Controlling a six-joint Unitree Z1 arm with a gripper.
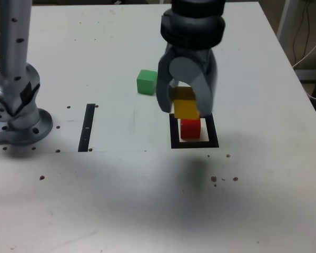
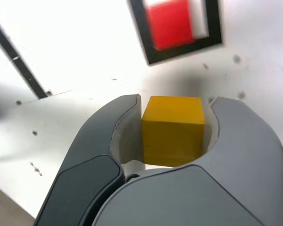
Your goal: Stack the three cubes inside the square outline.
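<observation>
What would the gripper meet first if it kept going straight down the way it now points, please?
Likely the bare table just in front of the square outline: the gripper, shut on the yellow cube, hangs well above it, though exact alignment is unclear.

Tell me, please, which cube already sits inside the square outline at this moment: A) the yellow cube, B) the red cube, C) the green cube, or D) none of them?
B: the red cube rests on the white centre of the square outline, while the yellow cube is clamped in the gripper and the green cube lies apart on the table.
</observation>
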